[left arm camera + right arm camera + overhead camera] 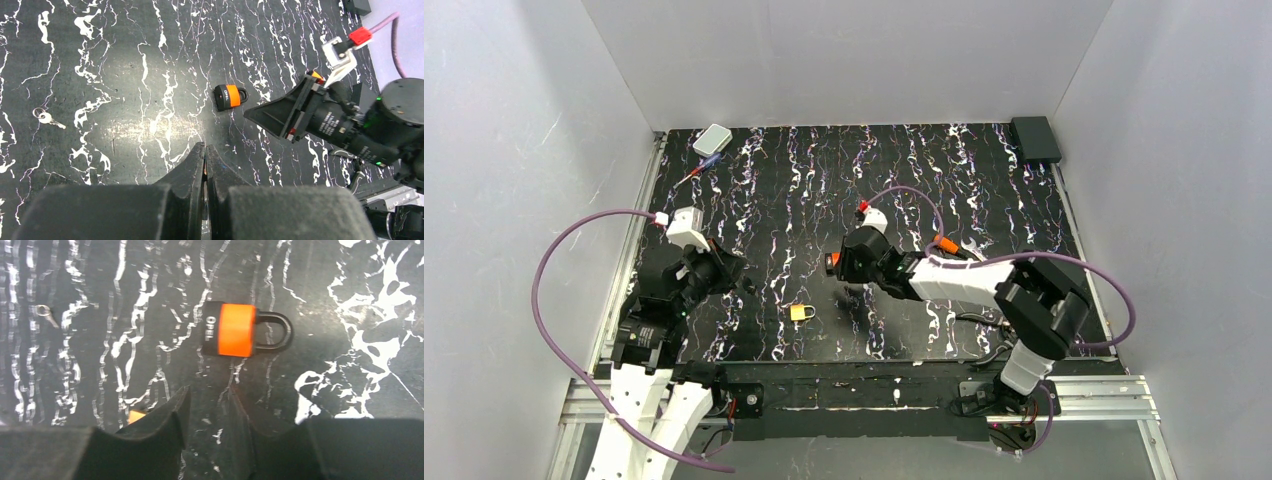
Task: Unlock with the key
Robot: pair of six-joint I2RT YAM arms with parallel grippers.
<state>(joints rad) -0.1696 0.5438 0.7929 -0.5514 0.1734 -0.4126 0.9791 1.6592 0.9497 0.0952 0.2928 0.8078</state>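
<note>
At the far left of the left wrist view, the key (45, 117) lies flat on the black table (125, 60), which has white squiggles all over. The key is tiny and pale, with a ring at one end. Nothing touches it, and it is well apart from both grippers. The left gripper (205, 148) hangs above the table with its two fingers pressed together and nothing between them. To the right of it, the orange padlock (231, 96) lies on its side with its dark loop shut. Next comes the right gripper (207, 395). Its fingers are a little apart, with only bare table between them. The orange padlock is just past its tips, not touching. Seen from above, a small yellow padlock (801, 312) lies between the two arms, near the front edge
</note>
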